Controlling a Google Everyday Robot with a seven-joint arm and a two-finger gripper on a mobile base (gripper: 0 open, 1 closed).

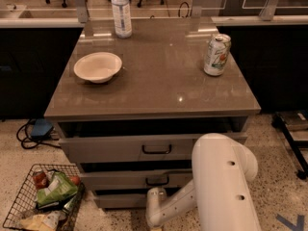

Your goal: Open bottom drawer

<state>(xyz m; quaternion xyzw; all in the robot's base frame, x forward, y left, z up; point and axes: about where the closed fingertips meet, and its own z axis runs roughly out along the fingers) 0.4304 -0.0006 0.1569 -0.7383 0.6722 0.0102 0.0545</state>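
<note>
Tabletop (159, 88) glossy grey-brown. Bottom drawer (120, 199) plain flat grey. Arm (221, 186) white; gripper (155, 226) white, low in front of the bottom drawer. Bowl (97, 66) cream, near left edge. Can (216, 55) white-green with red, near right edge. Floor (19, 158) beige, speckled.

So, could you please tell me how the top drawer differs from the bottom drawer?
The top drawer has a taller front than the bottom drawer. The top drawer's black handle shows fully; the bottom drawer's is hidden behind the arm. Both fronts are flat and grey. The gripper sits at the picture's lower edge, before the bottom drawer.
</note>
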